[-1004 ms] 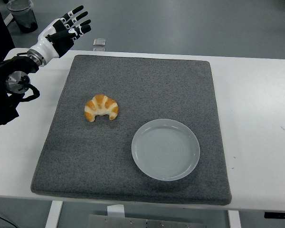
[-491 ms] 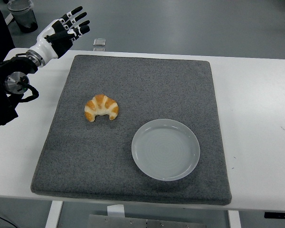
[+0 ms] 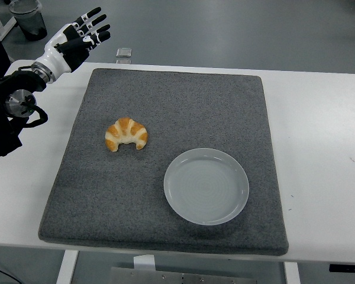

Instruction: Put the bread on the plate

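Head view: left hand (image 3: 77, 36) raised at the far left corner, off past the mat's far-left edge, fingers (image 3: 96, 25) spread wide and straight, holding nothing. Well apart from the bread. Black forearm comes in from the left edge over the counter (image 3: 319, 130). Right arm not visible.

Bread (image 3: 126, 134) is a croissant, lying on the grey mat (image 3: 177, 106) in its left half, horns pointing toward the near edge, arched back toward the far side. Not on the plate (image 3: 206, 186) yet; plate sits to its right and nearer, empty, white, round, near the croissant but with a clear gap of mat between them.

Handling, as a guess: light, soft, flaky crust, crushes easily if squeezed hard. Not slippery, glazed top may be slightly slick. Best take looks like a gentle pinch across the thick middle of the arch, thumb on one side and fingers on the other, coming from above. Horn tips are thin and likely to snap or bend, avoid them. Mat is fuzzy and soft, so fingertips can press in a little to get under the edges. Plate looks smooth and shallow-rimmed; the croissant should sit steady on it.

Small clear object (image 3: 124, 52) on the floor past the counter's far edge, too small to identify.

Writing, brands, labels: none readable anywhere.
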### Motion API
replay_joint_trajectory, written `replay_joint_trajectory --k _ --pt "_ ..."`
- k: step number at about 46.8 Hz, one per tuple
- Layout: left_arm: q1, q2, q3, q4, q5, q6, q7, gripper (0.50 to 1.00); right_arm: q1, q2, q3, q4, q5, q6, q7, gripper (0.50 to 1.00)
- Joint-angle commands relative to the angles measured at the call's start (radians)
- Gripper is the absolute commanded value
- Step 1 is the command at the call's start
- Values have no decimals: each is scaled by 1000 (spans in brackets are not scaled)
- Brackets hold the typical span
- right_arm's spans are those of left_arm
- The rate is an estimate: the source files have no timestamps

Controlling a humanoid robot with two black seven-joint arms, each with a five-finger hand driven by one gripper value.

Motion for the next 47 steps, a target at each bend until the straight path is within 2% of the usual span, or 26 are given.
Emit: replay_joint_trajectory --k 1,10,17,21,28,36,42,47 --pt "-3 0 0 -3 1 1 0 990 0 0 0 0 0 0 0 930" --pt "-23 9 15 -9 7 21 2 988 0 0 0 0 0 0 0 930" --pt "-68 47 20 -15 19 36 11 984 0 0 0 0 0 0 0 930" --pt "-94 83 38 -66 39 47 14 979 0 0 0 0 0 0 0 930" --pt "-167 210 150 -288 59 133 14 975 0 0 0 0 0 0 0 930" --pt "-290 371 274 -616 74 295 14 973 0 0 0 0 0 0 0 930" --pt "-406 445 376 -786 145 404 17 973 0 0 0 0 0 0 0 932" --pt "-491 475 471 -869 228 462 18 975 0 0 0 0 0 2 0 932"
